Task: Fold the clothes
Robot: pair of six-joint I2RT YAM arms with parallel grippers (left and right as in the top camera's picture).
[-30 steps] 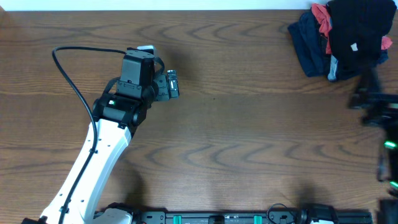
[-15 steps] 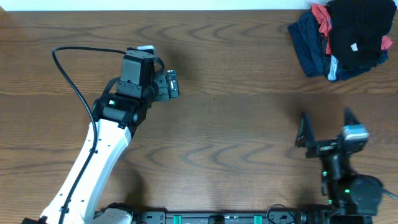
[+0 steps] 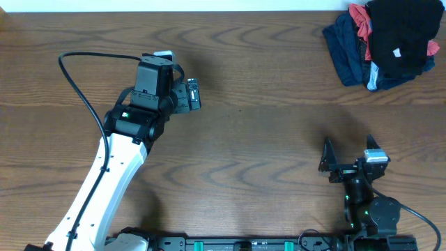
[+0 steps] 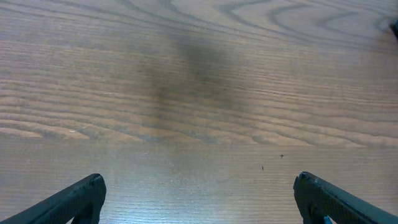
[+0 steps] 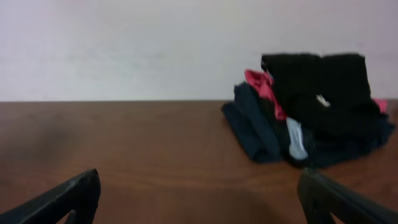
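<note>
The black shirt point(image 3: 398, 35) with a small white tag lies bunched on top of a clothes pile at the table's far right corner. It also shows in the right wrist view point(image 5: 323, 87). My right gripper point(image 3: 348, 150) is open and empty near the front right of the table, far from the pile. In its wrist view the right gripper point(image 5: 202, 199) has wide-spread fingers facing the pile. My left gripper point(image 3: 194, 94) sits over bare wood at the left. In its wrist view the left gripper point(image 4: 199, 202) is open and empty.
Dark navy garments point(image 3: 346, 47) and a red garment point(image 3: 361, 19) lie under and beside the black shirt. The brown wooden table point(image 3: 265, 139) spans the view. A black cable point(image 3: 80, 90) loops beside the left arm. A pale wall point(image 5: 124, 43) stands behind the table.
My right arm has come down at the table's front right, its open fingers now facing the pile. The left arm has not moved.
</note>
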